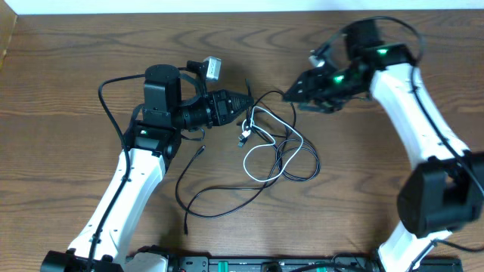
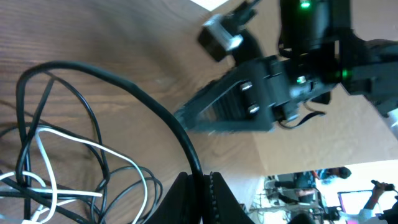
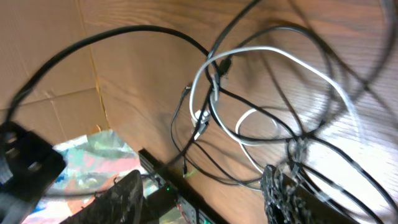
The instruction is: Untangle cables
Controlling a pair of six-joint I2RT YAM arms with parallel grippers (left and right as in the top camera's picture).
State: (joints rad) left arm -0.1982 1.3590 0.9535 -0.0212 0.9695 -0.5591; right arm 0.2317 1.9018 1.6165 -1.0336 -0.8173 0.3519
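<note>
- left pincer (image 2: 200, 194) is pressed together on one black cable (image 2: 158, 112), which arcs away from its tips over the worktop (image 2: 124, 37)
- right pincer (image 3: 205, 190) has its fingers well apart and hangs just over the tangle, not clamped on any strand that I can see
- cables (image 1: 276, 151) sit in a loopy knot mid-worktop between both pincers, with the white cable (image 3: 267, 48) threaded through the black ones and one black end trailing off toward the left arm's side

Ahead of the jaws of the left gripper (image 1: 248, 106), the cables (image 3: 144, 28) are mostly black, with one white cable (image 3: 267, 48) looped among them. The table (image 1: 68, 83) below is brown wood grain. That gripper is black, on a white arm (image 1: 128, 189).
</note>
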